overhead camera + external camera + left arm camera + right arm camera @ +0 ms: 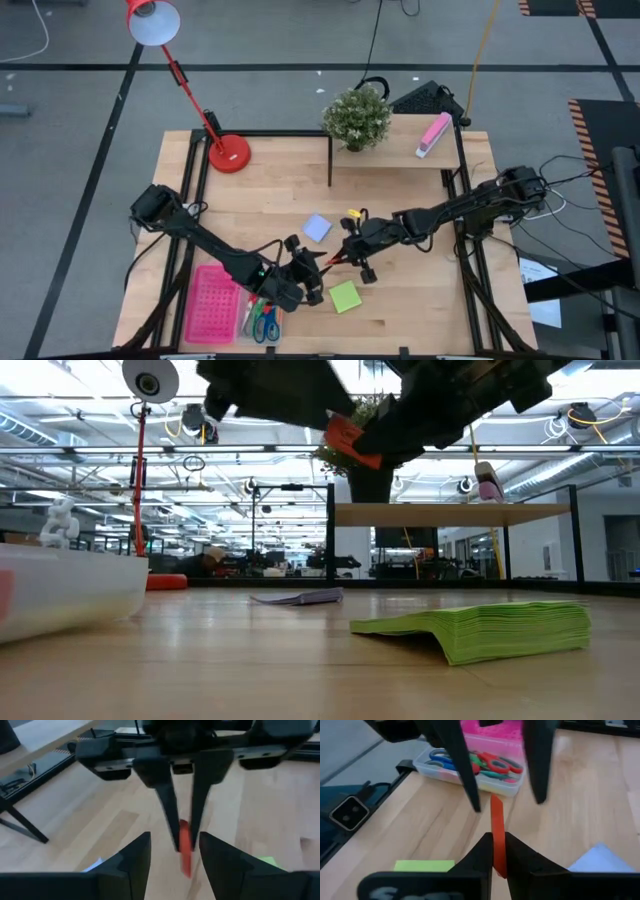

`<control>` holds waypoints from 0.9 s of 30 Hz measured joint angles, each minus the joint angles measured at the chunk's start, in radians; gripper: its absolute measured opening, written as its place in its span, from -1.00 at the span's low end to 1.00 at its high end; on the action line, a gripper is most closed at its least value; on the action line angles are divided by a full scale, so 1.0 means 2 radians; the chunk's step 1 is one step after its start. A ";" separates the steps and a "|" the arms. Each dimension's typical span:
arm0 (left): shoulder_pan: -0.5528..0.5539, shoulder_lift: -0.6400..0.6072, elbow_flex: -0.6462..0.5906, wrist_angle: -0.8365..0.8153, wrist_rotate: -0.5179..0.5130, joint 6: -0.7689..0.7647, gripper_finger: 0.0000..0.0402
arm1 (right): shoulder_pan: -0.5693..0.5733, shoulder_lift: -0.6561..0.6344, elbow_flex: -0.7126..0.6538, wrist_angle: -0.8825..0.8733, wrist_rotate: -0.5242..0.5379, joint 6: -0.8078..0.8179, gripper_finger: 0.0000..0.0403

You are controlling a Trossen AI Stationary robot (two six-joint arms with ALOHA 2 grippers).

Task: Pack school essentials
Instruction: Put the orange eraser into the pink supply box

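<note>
**Orange sheet held between two grippers**

Above mid-table, the right gripper pinches one thin orange sheet between narrow fingers, lifted clear of the wood. Facing it, the left gripper stands part open, its fingers either side of the sheet's far end without closing. Near the front edge, one clear box holds scissors with red, green and blue handles, beside one pink tray. One green pad lies right of the box, one blue pad farther back. No writing is readable.
</note>
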 joint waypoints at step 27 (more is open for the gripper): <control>0.004 -0.001 -0.001 -0.017 0.068 0.042 -0.85 | 0.011 -0.006 0.000 -0.020 0.022 -0.014 -0.61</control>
